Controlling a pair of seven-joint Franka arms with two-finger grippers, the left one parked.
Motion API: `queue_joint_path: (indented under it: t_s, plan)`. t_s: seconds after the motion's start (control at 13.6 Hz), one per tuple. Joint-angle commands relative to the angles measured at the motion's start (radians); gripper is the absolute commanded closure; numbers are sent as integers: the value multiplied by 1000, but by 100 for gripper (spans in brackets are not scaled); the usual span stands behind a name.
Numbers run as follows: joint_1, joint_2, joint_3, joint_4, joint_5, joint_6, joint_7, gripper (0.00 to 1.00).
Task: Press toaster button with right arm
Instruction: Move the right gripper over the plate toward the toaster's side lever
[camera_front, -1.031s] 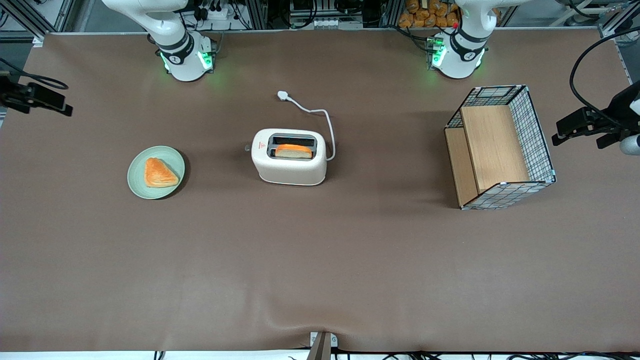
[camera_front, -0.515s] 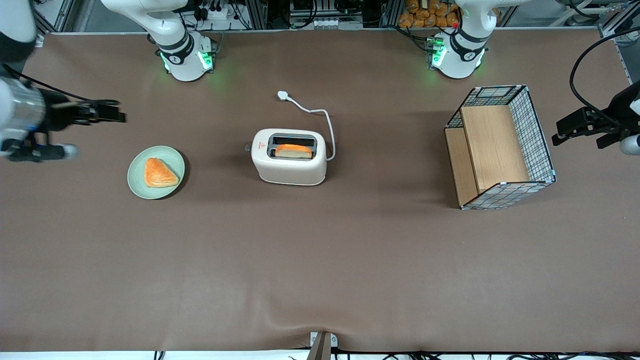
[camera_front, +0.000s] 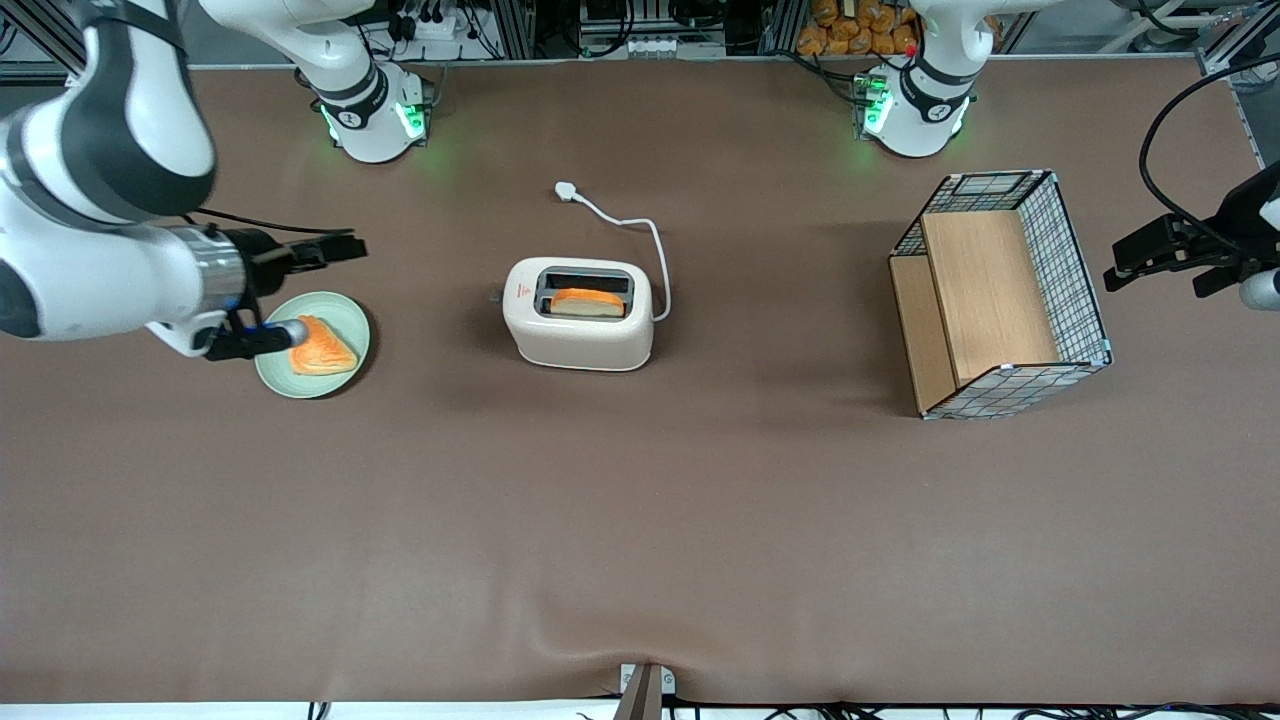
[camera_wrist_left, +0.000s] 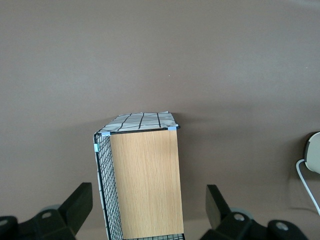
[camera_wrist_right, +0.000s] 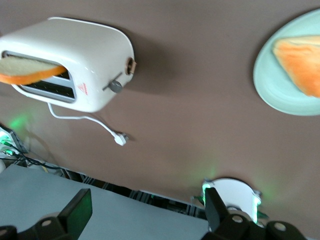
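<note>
Right arm (camera_front: 90, 240) stretched high, horizontal; gripper (camera_front: 340, 248) fingers apart

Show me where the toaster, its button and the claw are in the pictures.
toaster (camera_front: 580, 335): front view, on its cream side wall.
button (camera_wrist_right: 116, 86): right wrist view, on the grey knob.
claw (camera_front: 345, 246): front view, at its tips, above the plate's edge.

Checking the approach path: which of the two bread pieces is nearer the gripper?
The triangular toast on the green plate; the gripper hovers open high above it, while the slice in the toaster sits well toward the parked arm's end.
</note>
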Motion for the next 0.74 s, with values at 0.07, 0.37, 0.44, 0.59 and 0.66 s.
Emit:
queue_joint_path:
  t_s: [0.07, 0.37, 0.44, 0.59, 0.66]
  plan:
    - [12, -19, -8, -145, 104, 104, -6, 0]
    - [18, -6, -8, -195, 193, 165, -3, 0]
    - [20, 20, -8, -195, 218, 169, -4, 0]
    - [18, 44, -8, -195, 253, 196, -4, 30]
    - [20, 46, -8, -195, 255, 227, -3, 72]
